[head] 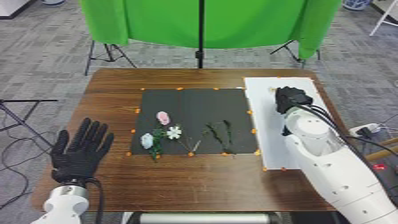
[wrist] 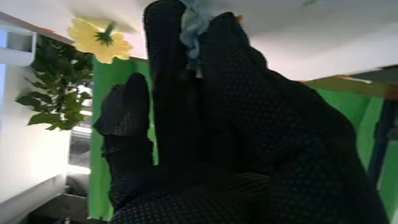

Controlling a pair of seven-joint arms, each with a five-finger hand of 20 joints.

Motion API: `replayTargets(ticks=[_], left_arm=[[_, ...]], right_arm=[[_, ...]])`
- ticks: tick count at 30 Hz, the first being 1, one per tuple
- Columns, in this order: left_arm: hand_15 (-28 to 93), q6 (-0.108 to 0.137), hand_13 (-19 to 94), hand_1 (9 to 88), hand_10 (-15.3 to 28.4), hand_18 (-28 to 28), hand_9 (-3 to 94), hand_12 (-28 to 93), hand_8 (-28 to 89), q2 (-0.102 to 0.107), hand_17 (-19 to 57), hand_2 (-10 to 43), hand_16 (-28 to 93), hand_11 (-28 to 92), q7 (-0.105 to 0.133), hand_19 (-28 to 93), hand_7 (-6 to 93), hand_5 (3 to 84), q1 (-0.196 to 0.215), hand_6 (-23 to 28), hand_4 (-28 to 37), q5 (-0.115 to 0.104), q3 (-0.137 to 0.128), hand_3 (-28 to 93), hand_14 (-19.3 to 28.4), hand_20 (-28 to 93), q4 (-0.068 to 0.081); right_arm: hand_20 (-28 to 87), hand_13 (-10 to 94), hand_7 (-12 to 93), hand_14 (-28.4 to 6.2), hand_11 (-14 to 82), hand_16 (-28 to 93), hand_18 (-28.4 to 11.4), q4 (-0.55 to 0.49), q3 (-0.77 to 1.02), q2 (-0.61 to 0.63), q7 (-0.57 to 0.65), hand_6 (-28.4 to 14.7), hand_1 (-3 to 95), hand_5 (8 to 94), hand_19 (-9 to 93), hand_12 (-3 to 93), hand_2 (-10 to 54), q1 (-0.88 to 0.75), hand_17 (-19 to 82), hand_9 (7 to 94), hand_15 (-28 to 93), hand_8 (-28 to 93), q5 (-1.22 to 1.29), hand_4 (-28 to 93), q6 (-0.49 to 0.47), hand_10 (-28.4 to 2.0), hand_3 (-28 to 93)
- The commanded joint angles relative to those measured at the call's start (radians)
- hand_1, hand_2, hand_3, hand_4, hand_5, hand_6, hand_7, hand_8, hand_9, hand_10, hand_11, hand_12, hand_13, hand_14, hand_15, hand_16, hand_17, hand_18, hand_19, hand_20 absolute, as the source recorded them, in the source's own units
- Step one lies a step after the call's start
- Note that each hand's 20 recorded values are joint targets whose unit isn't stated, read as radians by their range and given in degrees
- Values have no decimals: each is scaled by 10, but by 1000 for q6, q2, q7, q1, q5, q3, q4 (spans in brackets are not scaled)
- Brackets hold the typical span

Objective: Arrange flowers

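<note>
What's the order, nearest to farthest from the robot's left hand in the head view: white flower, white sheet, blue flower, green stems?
From the left hand:
1. Blue flower, left on the mat
2. White flower, right of it
3. Green stems, mat's right half
4. White sheet, right of the mat

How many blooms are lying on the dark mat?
3: the pink one lies farthest from the robot, the pale blue one is nearest the mat's left edge, and the white one sits just right of it. Leaves might hide another.
</note>
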Motion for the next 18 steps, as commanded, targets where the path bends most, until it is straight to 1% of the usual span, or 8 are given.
replayTargets(ticks=[1, 3, 7, 9, 12, 15, 18], left_arm=[[361, -6, 275, 240, 160, 137, 382, 91, -88, -4, -89, 181, -77, 203, -6, 367, 100, 462, 13, 105, -283, -3, 7, 748, 160, 120, 8], [361, -10, 274, 240, 160, 137, 382, 91, -89, -2, -89, 181, -77, 204, -7, 368, 100, 461, 13, 105, -283, -1, 7, 748, 160, 120, 8], [360, -4, 274, 240, 160, 137, 382, 91, -89, 0, -89, 182, -78, 204, -5, 368, 100, 461, 16, 104, -283, -3, 5, 748, 161, 120, 6], [360, -3, 274, 240, 160, 137, 382, 91, -88, 1, -89, 181, -78, 204, -6, 368, 100, 461, 16, 104, -283, -4, 6, 748, 160, 120, 5], [360, 0, 274, 240, 160, 137, 382, 91, -88, 7, -89, 181, -77, 203, -6, 368, 100, 461, 19, 104, -283, -2, 7, 748, 160, 120, 3], [361, 10, 274, 240, 161, 137, 382, 91, -88, 8, -89, 181, -77, 203, -6, 368, 101, 461, 7, 105, -283, -7, 14, 749, 160, 119, 5], [360, 2, 274, 240, 160, 137, 381, 91, -89, 15, -89, 181, -77, 202, -13, 368, 101, 461, -9, 104, -283, 0, 19, 749, 160, 119, 10]], right_arm=[[437, 670, 193, -49, 154, 354, -182, -96, -18, 39, -35, -9, 672, 639, 876, 250, -95, -45, 349, 701, 341, -140, 20, -283, 92, -117, 691], [440, 671, 195, -49, 150, 354, -183, -147, -30, 49, -48, -10, 666, 640, 875, 256, -95, -47, 352, 705, 346, -142, 20, -283, 114, -117, 695], [443, 672, 194, -50, 145, 355, -187, -245, -69, 53, -62, -12, 658, 640, 875, 262, -95, -33, 353, 710, 355, -144, 49, -283, 129, -119, 699], [445, 669, 190, -51, 148, 354, -189, -276, -96, 40, -72, -17, 652, 637, 876, 261, -95, -20, 352, 706, 359, -144, 66, -283, 135, -122, 701], [445, 659, 187, -51, 167, 345, -189, -295, -156, -1, -96, -20, 648, 633, 876, 245, -95, 11, 350, 691, 373, -141, 85, -283, 129, -129, 701], [445, 653, 185, -51, 178, 340, -189, -297, -222, -40, -139, -21, 646, 631, 877, 233, -95, 38, 347, 683, 378, -141, 73, -283, 115, -133, 701], [445, 649, 185, -52, 186, 337, -190, -310, -265, -64, -154, -22, 644, 627, 876, 225, -95, 38, 345, 677, 381, -141, 85, -283, 87, -135, 703]])
